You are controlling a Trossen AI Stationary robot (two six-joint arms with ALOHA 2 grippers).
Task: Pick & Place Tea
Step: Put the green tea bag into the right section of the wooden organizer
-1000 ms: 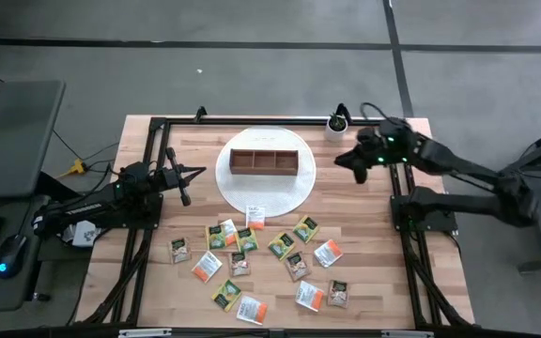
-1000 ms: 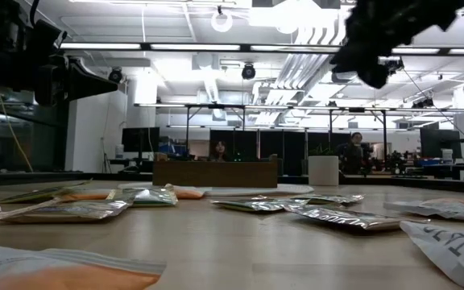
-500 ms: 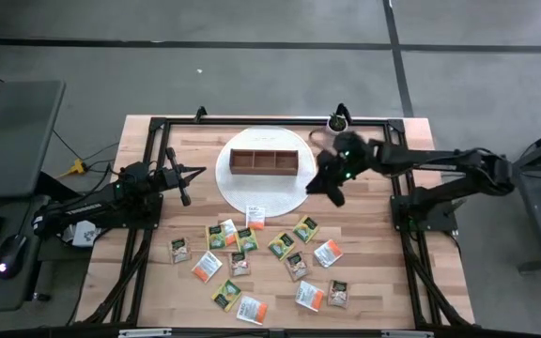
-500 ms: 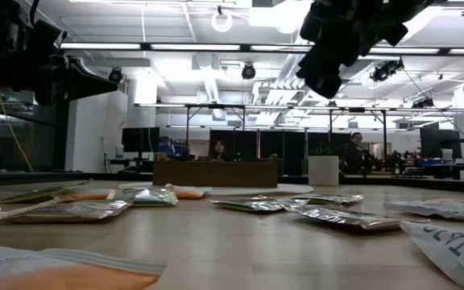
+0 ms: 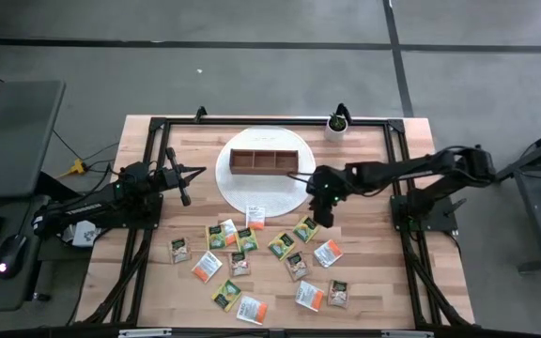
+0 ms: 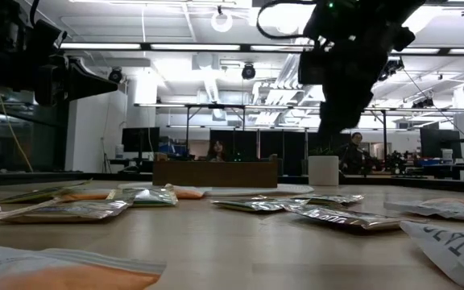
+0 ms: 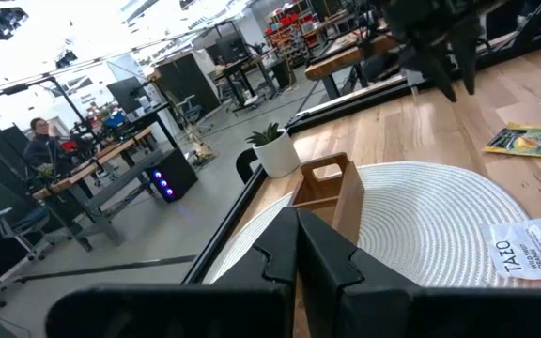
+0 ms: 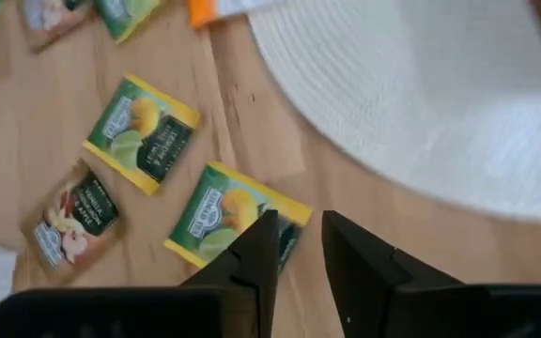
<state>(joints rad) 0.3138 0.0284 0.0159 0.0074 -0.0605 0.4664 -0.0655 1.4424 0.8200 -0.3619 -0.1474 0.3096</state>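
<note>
Several small square tea sachets (image 5: 252,253), green-yellow, white-orange and tan, lie flat on the wooden table's near half. My right gripper (image 5: 325,214) hangs above the table, fingers pointing down and open a little, just over a green-yellow sachet (image 8: 238,221) that lies beside the round mat's edge (image 5: 306,228). It touches nothing. A second green-yellow sachet (image 8: 142,133) and a tan one (image 8: 76,218) lie close by. In the low view this gripper (image 6: 337,113) is well above the sachets. My left gripper (image 5: 184,183) waits shut at the table's left side.
A brown three-compartment wooden box (image 5: 264,161) stands on a white round woven mat (image 5: 242,192) at the table's far middle. A small potted plant (image 5: 336,122) sits at the far edge. A white-orange sachet (image 5: 255,216) overlaps the mat's near rim. Black frame rails run along both sides.
My right arm has swung from the table's far right corner toward the middle and the near edge, past the mat's right rim. Its gripper has come down and tipped to point at the table, and now hangs over the sachets. The sachets have not moved.
</note>
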